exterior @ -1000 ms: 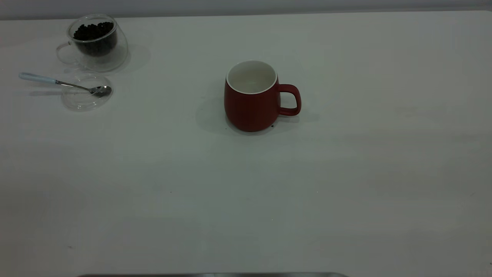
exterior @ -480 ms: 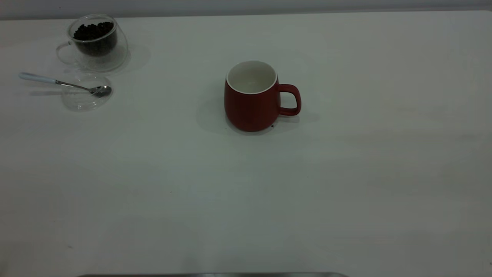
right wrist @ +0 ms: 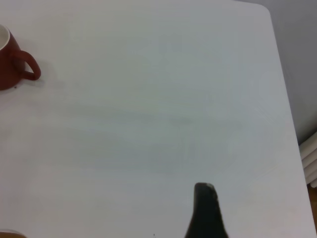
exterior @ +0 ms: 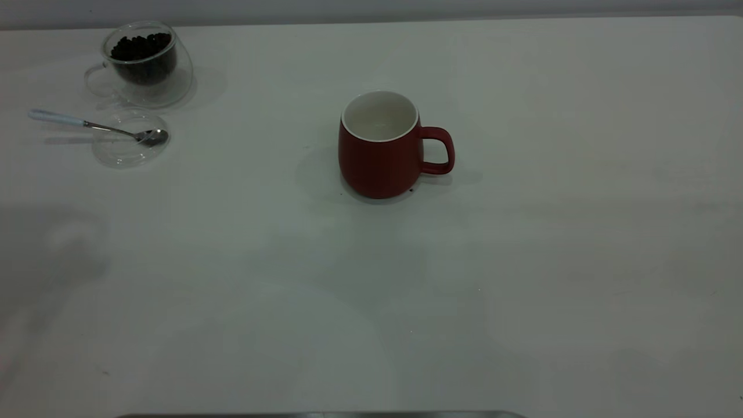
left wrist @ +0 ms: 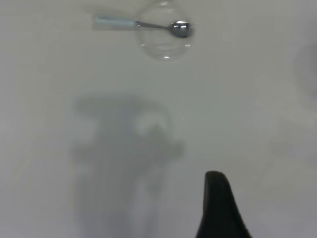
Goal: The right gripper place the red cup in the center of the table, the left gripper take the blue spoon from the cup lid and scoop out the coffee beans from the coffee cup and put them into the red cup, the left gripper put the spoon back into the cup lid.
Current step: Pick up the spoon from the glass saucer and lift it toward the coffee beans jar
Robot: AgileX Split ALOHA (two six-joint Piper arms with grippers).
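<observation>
the red cup (exterior: 380,148) stood mid-table (exterior: 522,261), so your first step looked done. the blue spoon (exterior: 87,125) lay untouched across the cup lid (exterior: 125,154); the coffee beans (exterior: 141,47) filled the coffee cup (exterior: 145,64). scooping remained. i couldn't tell either gripper's opening.

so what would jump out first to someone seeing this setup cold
The red cup stands alone near the middle of the table, white inside showing empty, handle toward the right arm's side. At the far corner on the left arm's side, the coffee cup holds dark coffee beans, with the blue spoon resting across the cup lid beside it.
</observation>
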